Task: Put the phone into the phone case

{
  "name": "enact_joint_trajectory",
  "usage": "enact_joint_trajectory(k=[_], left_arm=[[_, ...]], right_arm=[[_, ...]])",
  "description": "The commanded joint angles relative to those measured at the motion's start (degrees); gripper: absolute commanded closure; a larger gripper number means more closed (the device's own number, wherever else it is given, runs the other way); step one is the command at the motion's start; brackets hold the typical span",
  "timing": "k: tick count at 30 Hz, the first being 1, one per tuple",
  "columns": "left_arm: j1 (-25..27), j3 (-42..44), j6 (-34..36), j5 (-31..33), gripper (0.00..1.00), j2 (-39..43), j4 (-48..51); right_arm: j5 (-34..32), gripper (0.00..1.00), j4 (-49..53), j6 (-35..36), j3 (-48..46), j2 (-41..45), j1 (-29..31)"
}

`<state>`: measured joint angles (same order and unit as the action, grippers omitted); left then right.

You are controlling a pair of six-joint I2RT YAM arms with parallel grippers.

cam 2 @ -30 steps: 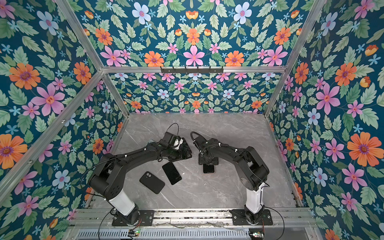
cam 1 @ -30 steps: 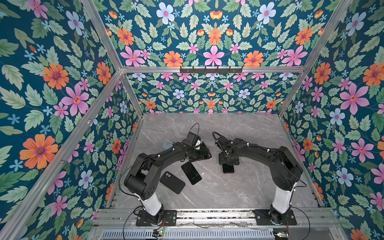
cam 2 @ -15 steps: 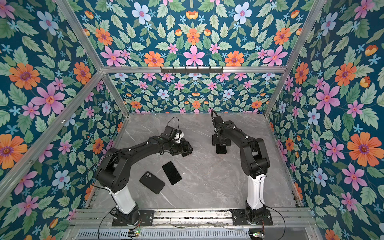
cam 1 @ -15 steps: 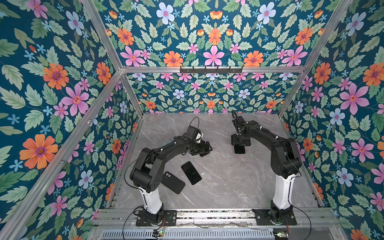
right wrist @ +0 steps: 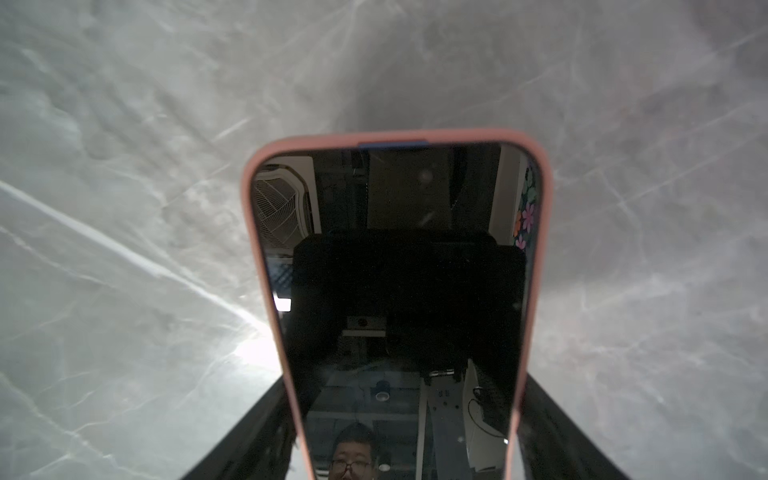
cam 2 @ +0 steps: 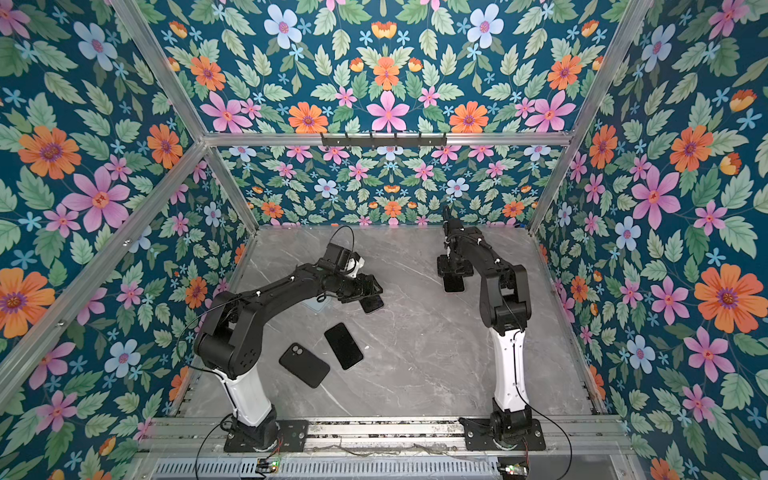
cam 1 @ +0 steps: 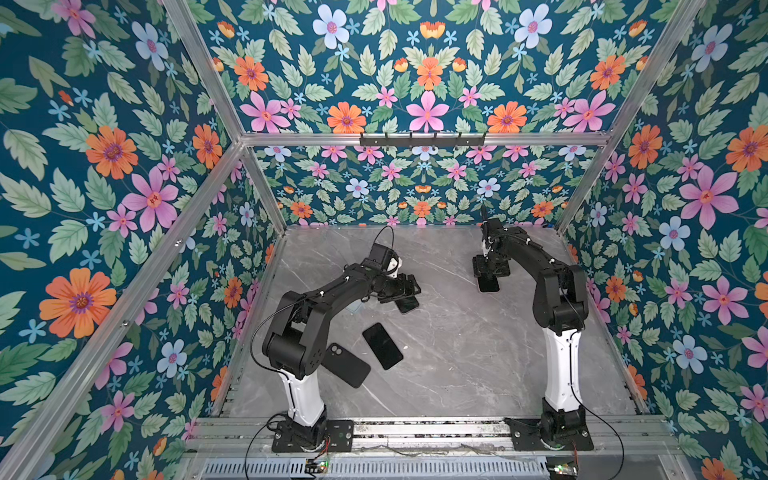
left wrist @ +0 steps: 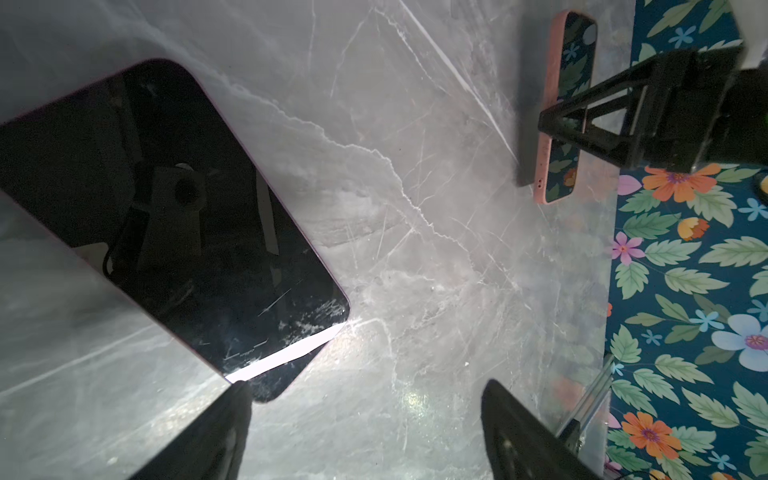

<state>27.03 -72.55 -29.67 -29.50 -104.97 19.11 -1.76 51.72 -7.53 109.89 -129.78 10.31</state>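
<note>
Slipping is the main risk from here: the phone (right wrist: 399, 270) is already seated in the pink case (right wrist: 266, 249), and the pair is gripped across its long edges, near the middle, by the right tool (cam 1: 490, 269) toward the far right of the table (cam 1: 457, 374). With both ends left unsupported, the pair could be tilted or dropped if the arm is swung quickly or the grip is eased too soon. A narrow blue strip (right wrist: 392, 144) is seen at the case's top rim — it may be that this end is not pressed fully home, in which case the phone could be popped out by a hard set-down. Whether the pair is resting on the table or held just clear of it cannot be told.

The left tool (left wrist: 365, 390) is held open and empty, one finger (left wrist: 232, 424) just beside the corner of a second phone (left wrist: 166, 199) that lies flat, screen up. That phone could be nudged if the tool is lowered or closed carelessly. A thin pinkish edge is seen on it, but whether that is a case cannot be told.

Near the front, a black phone (cam 1: 382, 345) lies screen up just beside a black case (cam 1: 347, 365) turned camera side up — what, if anything, is inside that one is hidden.
</note>
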Motion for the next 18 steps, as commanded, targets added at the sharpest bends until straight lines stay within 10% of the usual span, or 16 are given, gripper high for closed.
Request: enact_joint_trajectory(k=[1,18], left_arm=[[-0.31,-0.53,1.18,-0.29,0.12,-0.04,1.01],[-0.48,0.12,0.91,-0.1,0.12,-0.24,0.57]], right_arm=[[0.62,0.4,2.1,4.32,1.03,-0.62,-0.28],[-0.17,0.39,2.05,1.96,3.32,-3.81,-2.29]])
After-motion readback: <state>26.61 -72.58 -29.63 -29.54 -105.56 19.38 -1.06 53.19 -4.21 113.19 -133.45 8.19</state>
